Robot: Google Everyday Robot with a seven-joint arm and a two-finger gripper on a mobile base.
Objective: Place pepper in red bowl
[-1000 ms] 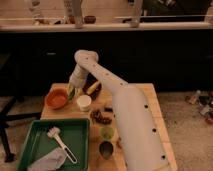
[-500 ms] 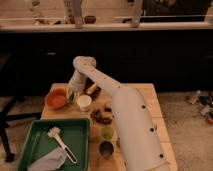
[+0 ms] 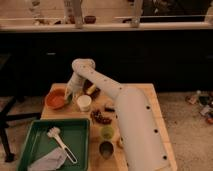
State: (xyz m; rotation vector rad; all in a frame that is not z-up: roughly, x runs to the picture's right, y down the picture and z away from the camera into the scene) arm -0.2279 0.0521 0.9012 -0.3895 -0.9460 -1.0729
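Pincer (image 3: pixel 68 95) now lower and nearer the red bowl (image 3: pixel 56 99)'s right rim, finger state and pepper's direction indiscernible.

Gripper (image 3: pixel 68 95) low over wooden table (image 3: pixel 150 102), just beside right rim of red bowl (image 3: pixel 55 99) — white cup (image 3: pixel 84 102) near its other side. Pepper not discernible. Green tray (image 3: pixel 80 131) at front-left holds white brush (image 3: pixel 60 141) and grey cloth (image 3: pixel 47 161) — small green cup (image 3: pixel 106 132) right of tray.
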